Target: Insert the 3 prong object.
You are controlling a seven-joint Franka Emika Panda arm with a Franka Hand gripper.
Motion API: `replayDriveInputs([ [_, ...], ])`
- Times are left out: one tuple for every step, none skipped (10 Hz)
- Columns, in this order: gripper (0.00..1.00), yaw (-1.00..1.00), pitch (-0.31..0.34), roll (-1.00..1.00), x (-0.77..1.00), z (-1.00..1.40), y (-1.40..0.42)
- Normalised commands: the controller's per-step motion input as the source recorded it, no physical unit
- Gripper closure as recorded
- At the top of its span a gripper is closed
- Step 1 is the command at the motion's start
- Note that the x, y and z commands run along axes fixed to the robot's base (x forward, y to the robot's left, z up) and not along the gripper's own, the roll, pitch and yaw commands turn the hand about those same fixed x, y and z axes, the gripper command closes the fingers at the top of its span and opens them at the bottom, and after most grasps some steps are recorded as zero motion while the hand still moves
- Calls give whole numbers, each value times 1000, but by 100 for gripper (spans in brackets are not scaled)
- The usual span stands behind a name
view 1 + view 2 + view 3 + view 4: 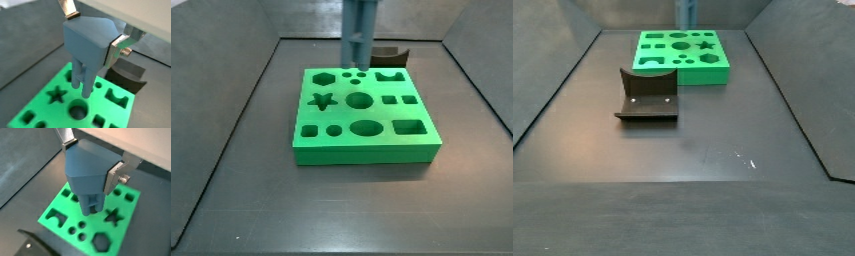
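Note:
The 3 prong object (90, 42) is a blue-grey block with prongs pointing down, and it shows in both wrist views (90, 175). My gripper (93, 29) is shut on it, with a silver finger on each side (92, 157). It hangs over the green block (40, 105), which has several shaped holes. In a side view the object (358, 35) comes down from the frame's top. Its prong tips end just over the small round holes (358, 76) near the block's far edge (365, 150). I cannot tell whether they touch. The gripper's fingers are out of both side views.
The dark fixture (647, 95) stands on the grey floor beside the green block (680, 75). It also shows in both wrist views (130, 75) (33, 245) and behind the block in a side view (393, 54). Grey walls ring the floor.

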Motion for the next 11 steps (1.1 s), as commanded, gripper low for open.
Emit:
replayDriveInputs([
  [100, -97, 0, 17, 471, -469, 849],
  [100, -149, 0, 14, 274, -331, 854],
  [100, -640, 0, 0, 83, -160, 414],
  [100, -971, 0, 3, 83, -51, 86],
  [100, -983, 0, 13, 74, -34, 71],
  [100, -1000, 0, 14, 0, 0, 0],
  [100, -1000, 0, 11, 0, 0, 0],
  [100, -1000, 0, 10, 0, 0, 0],
  [100, -1000, 0, 33, 0, -100, 0],
  [100, -1000, 0, 40, -6, -549, 0],
  [100, -1000, 0, 0, -54, -711, 0],
])
